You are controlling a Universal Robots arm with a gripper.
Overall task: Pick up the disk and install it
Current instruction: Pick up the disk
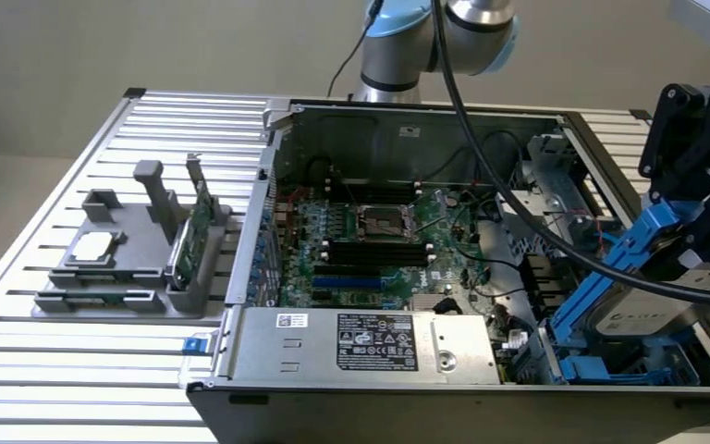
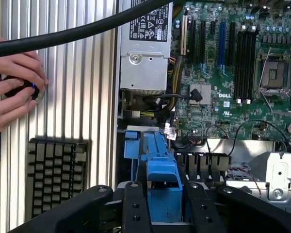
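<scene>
The disk [image 1: 636, 316], a silver-grey drive in a blue carrier bracket, hangs tilted over the blue drive bay [image 1: 614, 372] at the near corner of the open computer case [image 1: 247, 277], on the exterior view's right. My black gripper [image 1: 691, 248] is shut on it from above. In the wrist view, the gripper [image 2: 164, 206] has its two fingers [image 2: 135, 208] closed on either side of the disk's blue bracket [image 2: 163, 182]. The bay's blue rail [image 2: 131, 145] and the motherboard [image 2: 233, 63] lie beyond.
A grey fixture [image 1: 121, 277] on the exterior view's left holds a green circuit card [image 1: 189, 242] and a small silver chip [image 1: 93, 246]. The power supply [image 1: 368, 344] sits beside the bay. A thick black cable [image 1: 503, 185] crosses the case. A person's hand [image 2: 12, 92] and a keyboard [image 2: 56, 174] are outside the case.
</scene>
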